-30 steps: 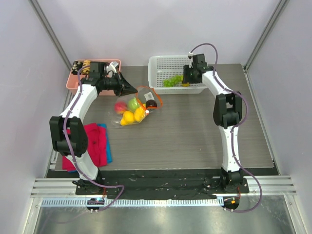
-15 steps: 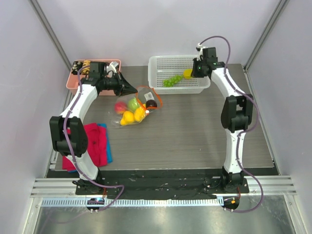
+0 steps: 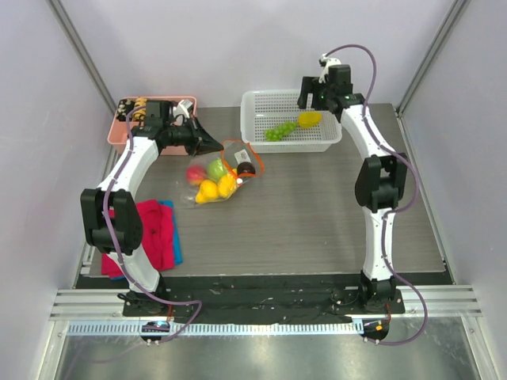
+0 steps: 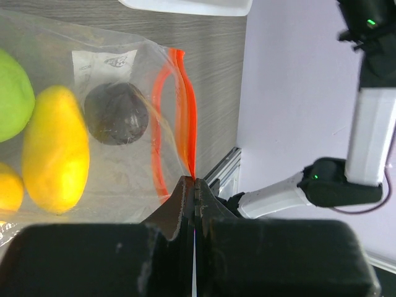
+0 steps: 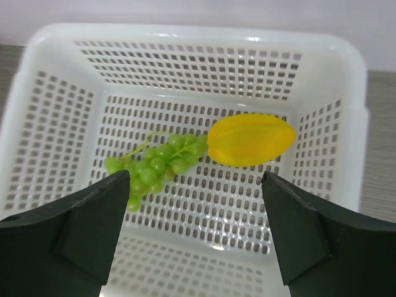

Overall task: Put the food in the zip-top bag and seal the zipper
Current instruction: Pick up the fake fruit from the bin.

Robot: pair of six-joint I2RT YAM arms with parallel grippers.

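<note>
Right gripper (image 5: 195,204) released, fingers wide apart, nothing between; hovers over white basket (image 5: 185,37), upper right of overhead frame. Basket lemon (image 5: 250,139) and green grapes (image 5: 158,166) lie inside, touching. Lemon sits right of centre in wrist frame, long axis left-right, along closing line; wrist turn probably needed. Right arm nearer. Left gripper (image 4: 193,185) clenched on zipper (image 4: 189,124) end of zip-top bag (image 4: 62,43). Bag at centre-left overhead, holding plum (image 4: 116,113), bagged lemon (image 4: 55,158), green apple (image 4: 12,93). Versus second ago: right gripper up out of basket, lemon uncovered; left arm, bag unchanged.
</note>
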